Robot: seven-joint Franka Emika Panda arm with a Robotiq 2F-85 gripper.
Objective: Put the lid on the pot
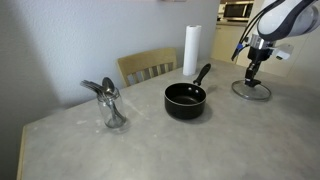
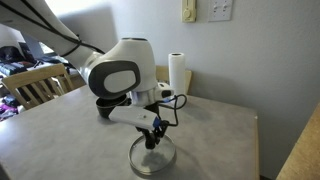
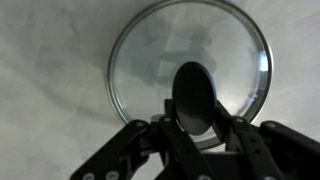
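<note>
A black pot [image 1: 185, 100] with a long handle stands open in the middle of the table; in an exterior view [image 2: 104, 104] it is mostly hidden behind the arm. The glass lid [image 1: 252, 91] with a metal rim lies flat on the table to the pot's right, and also shows in the other exterior view [image 2: 152, 160] and in the wrist view [image 3: 150, 50]. My gripper [image 1: 254, 76] [image 2: 152, 143] points straight down over the lid's centre. In the wrist view the fingers [image 3: 196, 120] are closed around the lid's black knob.
A white paper towel roll [image 1: 191, 50] [image 2: 178, 72] stands behind the pot. A glass holding metal utensils [image 1: 112, 105] stands at the table's left. A wooden chair [image 1: 148, 66] is at the far edge. A wall lies close behind the table.
</note>
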